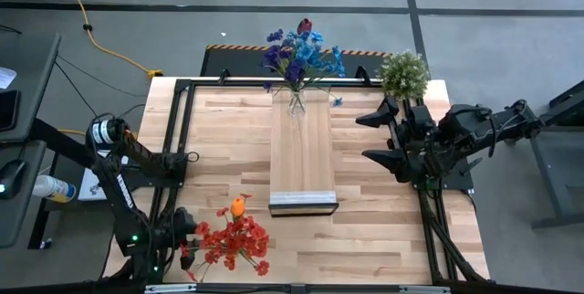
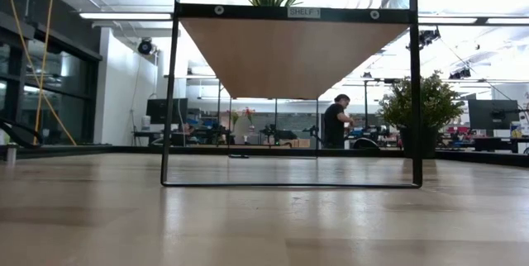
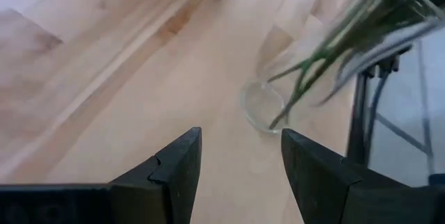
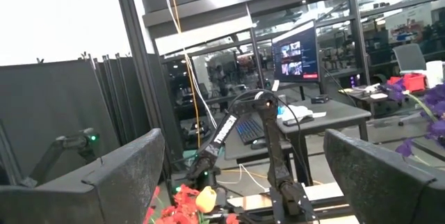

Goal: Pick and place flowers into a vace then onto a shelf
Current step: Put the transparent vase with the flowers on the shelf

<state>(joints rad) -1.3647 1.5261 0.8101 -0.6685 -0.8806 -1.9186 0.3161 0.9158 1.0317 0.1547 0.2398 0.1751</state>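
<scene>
The left gripper (image 1: 185,250) sits released beside red and orange flowers (image 1: 233,236), seemingly in a glass vase (image 3: 268,102). On the shelf (image 1: 302,152), blue flowers (image 1: 299,54). The right gripper (image 1: 380,136) waits, released.

You can read only one label: a small pale tag (image 2: 303,11) on the dark top bar of the shelf (image 2: 289,55) frame in the low view, printed "SHELF" followed by a character that looks like "1", though it is too small for you to be sure. The monitor (image 4: 297,51) in the room behind, seen from the right wrist view, shows coloured content, but you cannot make out any words on it. Nothing else carries legible writing.
</scene>
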